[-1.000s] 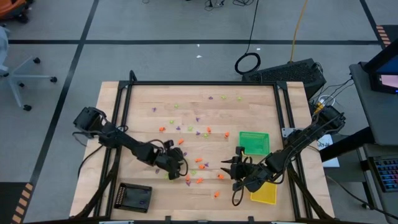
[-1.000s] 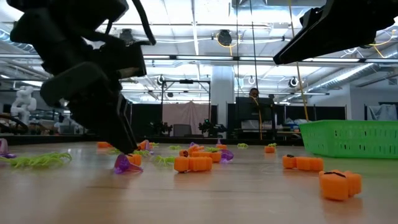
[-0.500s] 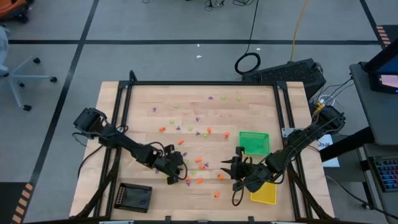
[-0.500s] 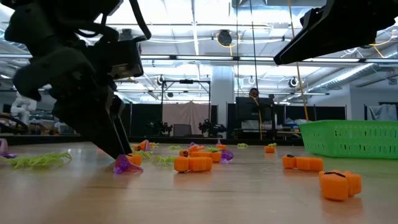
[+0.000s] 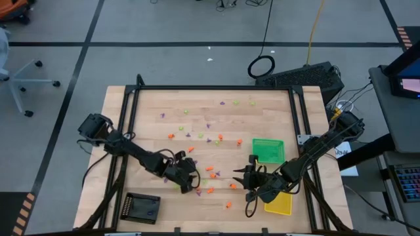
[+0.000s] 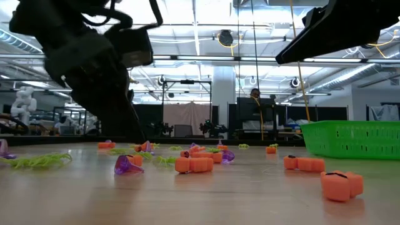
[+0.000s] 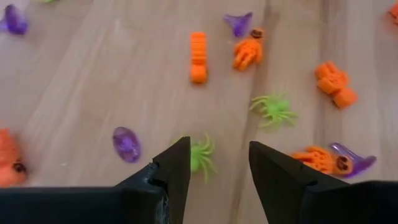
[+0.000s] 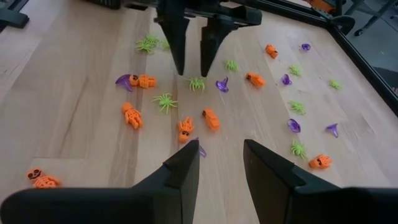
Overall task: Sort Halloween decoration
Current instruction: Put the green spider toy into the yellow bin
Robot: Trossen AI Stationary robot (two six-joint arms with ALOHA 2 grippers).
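My left arm reaches in from the table's left edge, bent at the elbow, its left gripper (image 5: pixel 188 185) low over the near-centre of the board with fingers (image 7: pixel 177 168) pointing down and parted, nothing between them. My right arm comes from the right edge, angled across the near-right corner; its right gripper (image 5: pixel 244 180) hovers with fingers (image 8: pixel 186 163) apart and empty, facing the left gripper across the middle.

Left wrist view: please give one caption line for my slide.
Open left gripper poised over a green spider among scattered orange, purple and green trinkets.
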